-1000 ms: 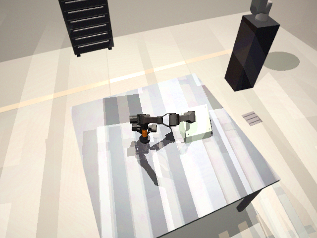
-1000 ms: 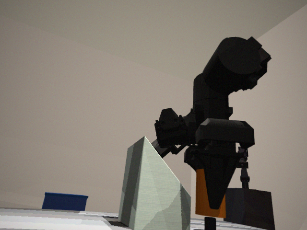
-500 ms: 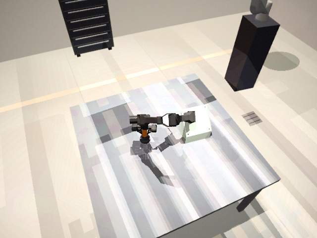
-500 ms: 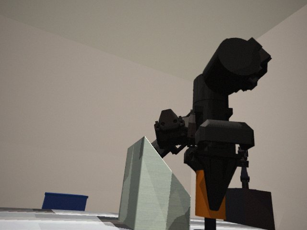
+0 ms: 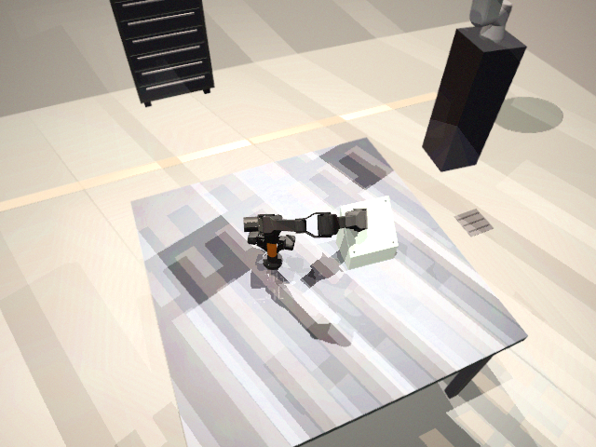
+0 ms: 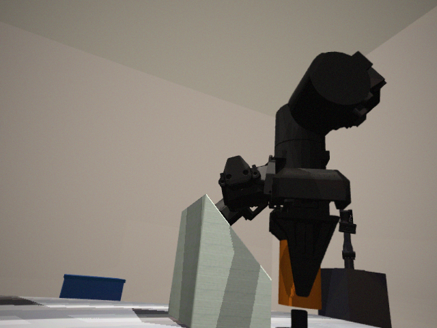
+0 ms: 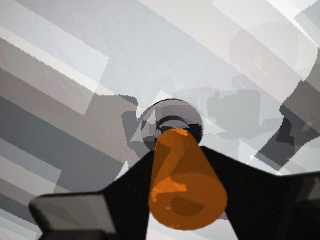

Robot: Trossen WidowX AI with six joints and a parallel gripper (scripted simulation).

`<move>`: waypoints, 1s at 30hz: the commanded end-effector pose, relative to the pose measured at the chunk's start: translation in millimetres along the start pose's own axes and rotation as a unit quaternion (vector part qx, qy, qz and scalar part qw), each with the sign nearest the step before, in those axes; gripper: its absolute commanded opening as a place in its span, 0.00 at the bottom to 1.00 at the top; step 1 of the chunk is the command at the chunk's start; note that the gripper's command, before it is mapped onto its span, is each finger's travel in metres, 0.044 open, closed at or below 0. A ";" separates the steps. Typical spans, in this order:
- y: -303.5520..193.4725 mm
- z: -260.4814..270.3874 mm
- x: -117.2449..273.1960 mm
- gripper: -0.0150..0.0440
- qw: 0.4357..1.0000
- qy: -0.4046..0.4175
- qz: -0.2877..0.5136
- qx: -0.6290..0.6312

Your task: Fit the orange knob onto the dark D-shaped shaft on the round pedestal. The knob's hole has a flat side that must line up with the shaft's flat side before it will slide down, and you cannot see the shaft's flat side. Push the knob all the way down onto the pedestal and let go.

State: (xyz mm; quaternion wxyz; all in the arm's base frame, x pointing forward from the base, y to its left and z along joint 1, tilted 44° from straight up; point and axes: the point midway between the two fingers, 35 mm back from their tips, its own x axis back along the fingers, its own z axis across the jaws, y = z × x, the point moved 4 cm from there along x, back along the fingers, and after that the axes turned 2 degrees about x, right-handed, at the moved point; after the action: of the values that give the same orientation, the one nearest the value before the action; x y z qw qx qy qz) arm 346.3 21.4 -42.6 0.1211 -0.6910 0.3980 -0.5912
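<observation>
The orange knob point(image 5: 272, 249) point(image 6: 283, 279) point(image 7: 187, 197) is upright between the fingers of my gripper point(image 5: 272, 251) point(image 6: 302, 292) point(image 7: 176, 152), which is shut on it. The dark shaft point(image 6: 299, 318) stands directly below the knob in the exterior view. Its top is very close under the knob's lower rim, with at most a thin gap; whether they touch I cannot tell. The round pedestal point(image 5: 273, 264) point(image 7: 172, 106) is under the knob, partly hidden by it in the wrist view. The shaft's flat side and the knob's hole are hidden.
A pale green wedge-shaped block point(image 5: 372, 240) point(image 6: 215, 275) stands beside the arm on the table point(image 5: 385, 346). Patchy shadows cross the table. Beyond it are a drawer cabinet point(image 5: 166, 47), a dark plinth point(image 5: 469, 96) and a blue bin point(image 6: 91, 288).
</observation>
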 end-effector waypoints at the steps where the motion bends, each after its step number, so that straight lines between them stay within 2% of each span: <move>1: 1.1 0.7 0.0 0.25 0.999 0.001 0.000 -0.051; 30: 0.4 -0.1 1.5 0.25 0.997 0.001 0.000 -0.077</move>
State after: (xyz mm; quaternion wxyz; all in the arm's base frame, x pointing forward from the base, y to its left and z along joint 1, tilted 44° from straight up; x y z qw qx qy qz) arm 345.5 22.1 -43.1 0.0816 -0.6973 0.4305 -0.5672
